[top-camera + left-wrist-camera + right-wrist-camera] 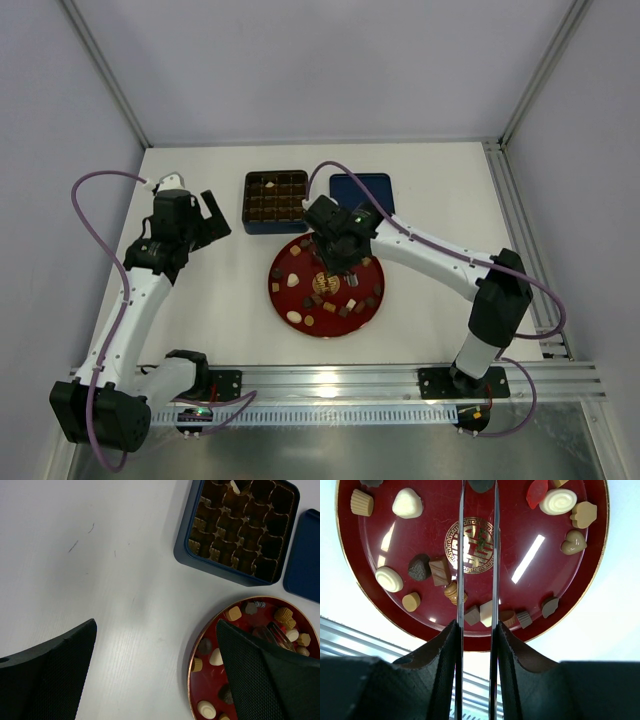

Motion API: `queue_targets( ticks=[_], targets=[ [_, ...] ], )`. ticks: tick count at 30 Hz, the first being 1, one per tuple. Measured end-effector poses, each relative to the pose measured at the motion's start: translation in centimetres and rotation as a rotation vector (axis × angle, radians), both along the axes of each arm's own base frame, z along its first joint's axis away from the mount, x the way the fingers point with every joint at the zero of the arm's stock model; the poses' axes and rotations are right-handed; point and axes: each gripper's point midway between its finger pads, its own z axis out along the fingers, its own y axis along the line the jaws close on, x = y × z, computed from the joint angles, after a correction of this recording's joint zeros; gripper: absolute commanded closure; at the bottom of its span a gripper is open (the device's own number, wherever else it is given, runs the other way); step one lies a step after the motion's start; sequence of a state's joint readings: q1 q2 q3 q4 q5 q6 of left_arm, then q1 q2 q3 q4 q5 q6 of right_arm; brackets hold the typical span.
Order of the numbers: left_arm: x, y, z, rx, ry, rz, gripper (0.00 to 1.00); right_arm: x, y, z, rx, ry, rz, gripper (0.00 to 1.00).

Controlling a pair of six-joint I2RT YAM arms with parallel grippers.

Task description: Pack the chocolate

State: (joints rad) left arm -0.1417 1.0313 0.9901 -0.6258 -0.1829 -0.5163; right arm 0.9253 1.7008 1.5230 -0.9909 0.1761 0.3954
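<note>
Several chocolate pieces point(345, 305), dark brown, light brown and cream-white, lie scattered on the red plate point(276, 287). My right gripper point(335, 268) hovers over the plate's middle. In the right wrist view its thin blades point(479, 490) stand a narrow gap apart above the gold emblem point(476, 546). A dark piece point(481, 484) sits between them at the top edge, and the tips are cut off. My left gripper point(212, 214) is wide open and empty over bare table, left of the plate point(206, 692).
The dark blue gridded tin point(247, 205) stands behind the plate with one cream piece point(235, 487) in a far cell. Its blue lid point(362, 186) lies to its right. Grey walls and a metal frame post bound the table.
</note>
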Motion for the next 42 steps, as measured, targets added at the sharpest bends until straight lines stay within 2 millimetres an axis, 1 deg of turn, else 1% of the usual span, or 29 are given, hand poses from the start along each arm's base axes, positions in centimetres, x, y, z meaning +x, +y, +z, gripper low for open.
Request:
queue_targets(
  ticks=[4,8,15,16,18,34,38,42],
  targets=[
    [0.0,0.0,0.0,0.0,0.0,0.0,0.0,0.0,0.1,-1.0,-0.014,0.017,0.003,0.63],
    [0.0,0.0,0.0,0.0,0.0,0.0,0.0,0.0,0.3,-1.4,-0.017,0.022,0.005,0.63],
    [0.0,0.0,0.0,0.0,0.0,0.0,0.0,0.1,0.4,-1.4,-0.013,0.019,0.005,0.62],
    [0.0,0.0,0.0,0.0,0.0,0.0,0.0,0.1,0.4,-1.4,-0.013,0.019,0.005,0.6],
    [0.0,0.0,0.0,0.0,0.0,0.0,0.0,0.1,0.4,-1.4,-0.014,0.019,0.005,0.59],
    [0.0,0.0,0.0,0.0,0.0,0.0,0.0,0.1,0.3,-1.4,-0.014,0.02,0.005,0.59],
    [0.0,0.0,0.0,0.0,0.0,0.0,0.0,0.1,0.3,-1.4,-0.014,0.02,0.006,0.6],
    [0.0,0.0,0.0,0.0,0.0,0.0,0.0,0.1,0.3,-1.4,-0.014,0.02,0.008,0.66]
  ],
)
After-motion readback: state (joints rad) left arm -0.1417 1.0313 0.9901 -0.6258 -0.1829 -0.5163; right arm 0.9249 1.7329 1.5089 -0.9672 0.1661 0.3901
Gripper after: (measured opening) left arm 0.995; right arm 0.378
